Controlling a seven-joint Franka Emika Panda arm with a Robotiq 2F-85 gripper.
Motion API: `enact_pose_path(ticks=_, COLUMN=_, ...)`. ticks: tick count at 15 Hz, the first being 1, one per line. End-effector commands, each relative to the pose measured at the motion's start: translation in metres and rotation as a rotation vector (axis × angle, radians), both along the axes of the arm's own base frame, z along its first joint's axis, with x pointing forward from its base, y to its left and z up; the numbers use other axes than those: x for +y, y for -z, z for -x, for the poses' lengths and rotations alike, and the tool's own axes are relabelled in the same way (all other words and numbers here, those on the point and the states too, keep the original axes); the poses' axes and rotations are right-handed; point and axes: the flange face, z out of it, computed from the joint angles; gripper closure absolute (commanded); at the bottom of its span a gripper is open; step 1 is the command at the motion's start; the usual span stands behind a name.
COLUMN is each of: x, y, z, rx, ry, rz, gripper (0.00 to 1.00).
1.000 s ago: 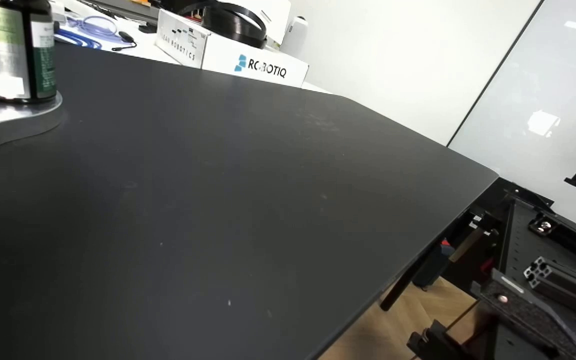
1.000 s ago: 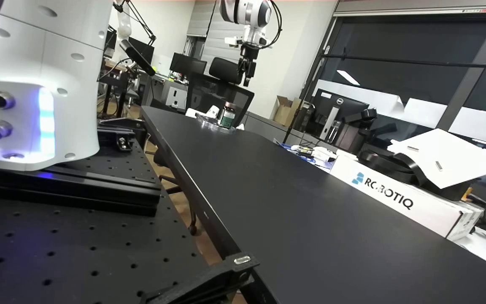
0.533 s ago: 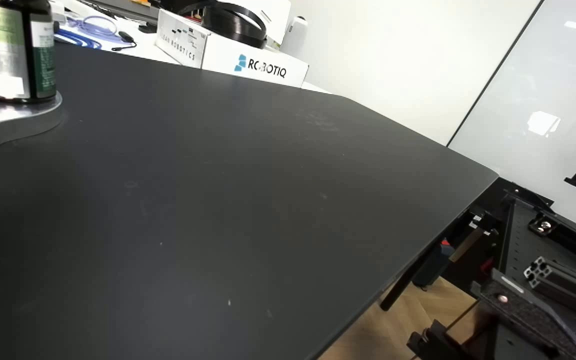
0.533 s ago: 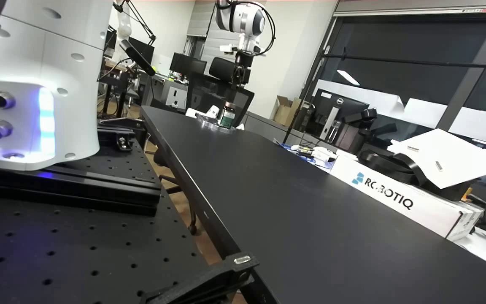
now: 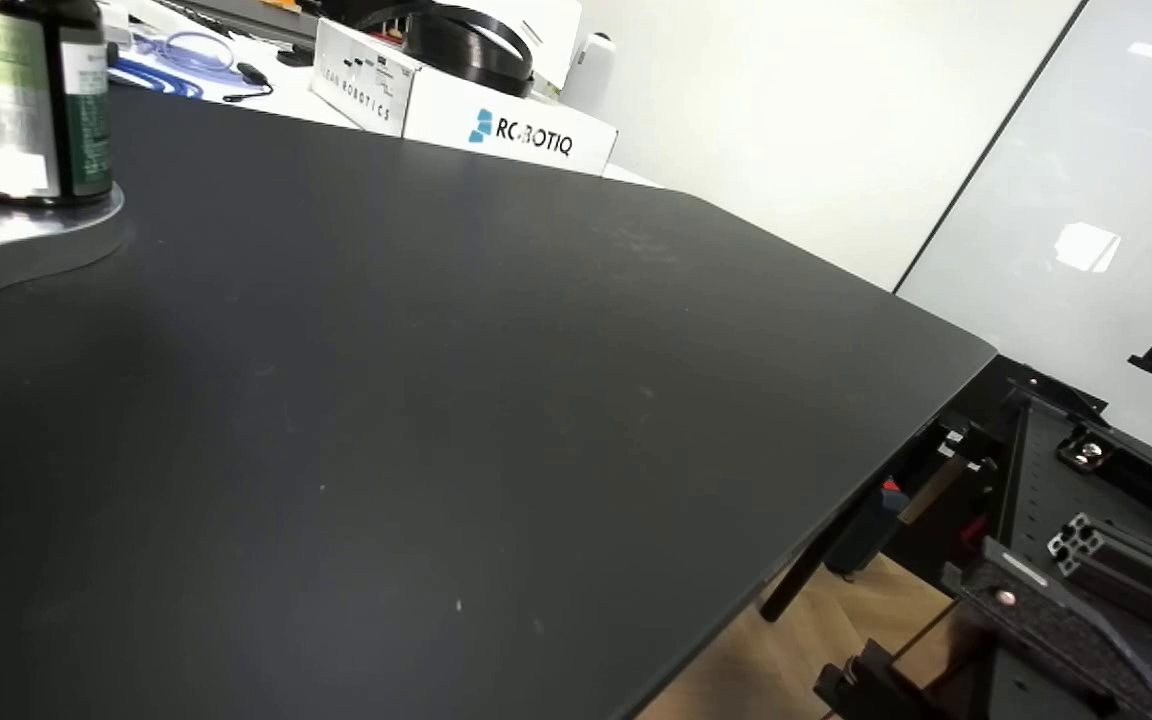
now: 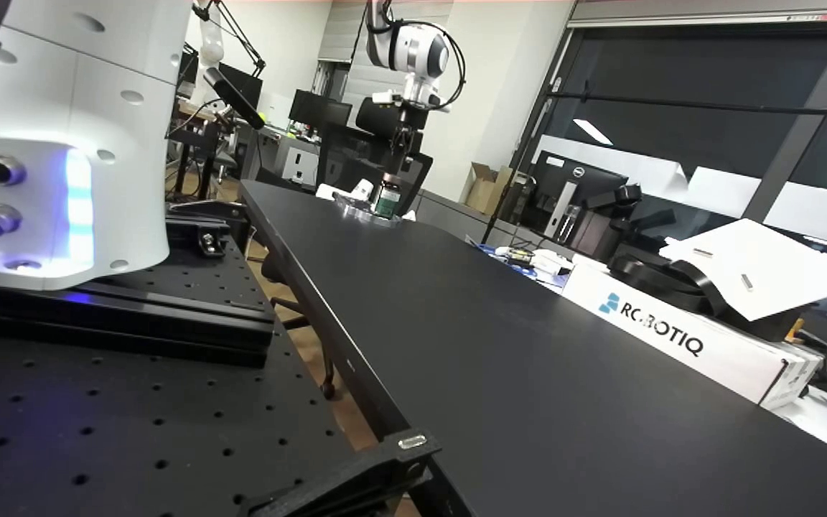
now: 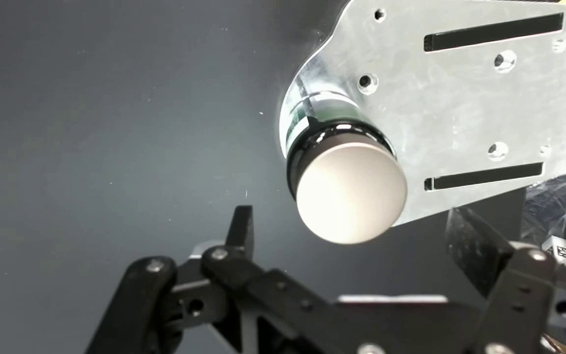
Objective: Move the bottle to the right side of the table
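Observation:
The bottle (image 5: 6, 110) is dark with a green and silver label. It stands upright on a silver metal plate (image 5: 36, 240), cut off by the frame edge in that exterior view. It also stands at the far end of the black table (image 6: 456, 309) in an exterior view (image 6: 388, 202). In the wrist view I look down on its pale round cap (image 7: 352, 191). My gripper (image 7: 351, 221) is open, its fingers (image 7: 241, 228) left and right of the cap, nothing between them touching it. In an exterior view the gripper (image 6: 400, 159) hangs just above the bottle.
A white Robotiq box (image 6: 672, 337) stands along the far side of the table, also seen in an exterior view (image 5: 511, 125). The metal plate (image 7: 465, 108) has slots and holes. A chair (image 6: 356, 154) stands behind the table end. A black bracket (image 6: 385, 467) sits at the near edge.
My arm and gripper have come down towards the bottle and shifted slightly left in the exterior view. The bottle and the plate have not moved.

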Motion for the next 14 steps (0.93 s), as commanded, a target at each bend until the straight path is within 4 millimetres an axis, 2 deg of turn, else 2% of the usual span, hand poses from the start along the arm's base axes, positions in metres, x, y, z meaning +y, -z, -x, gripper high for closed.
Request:
enact_pose_path(ticks=1, x=0.003, y=0.008, z=-0.004, rx=0.03, ry=0.024, rz=-0.013, gripper=0.0)
enact_pose_path(ticks=6, x=0.004, y=0.023, z=-0.004, rx=0.039, ry=0.017, rz=-0.005, gripper=0.0)
enact_pose_path(ticks=7, x=0.003, y=0.021, z=-0.007, rx=0.022, ry=0.015, rz=-0.014, gripper=0.25)
enact_pose_path(ticks=8, x=0.002, y=0.02, z=-0.007, rx=0.019, ry=0.021, rz=-0.012, gripper=0.25)
enact_pose_path(ticks=11, x=-0.002, y=0.007, z=-0.01, rx=0.007, ry=0.026, rz=-0.025, gripper=0.49)
enact_pose_path(ticks=14, x=-0.016, y=-0.02, z=-0.016, rx=0.004, ry=0.036, rz=-0.06, gripper=0.65)
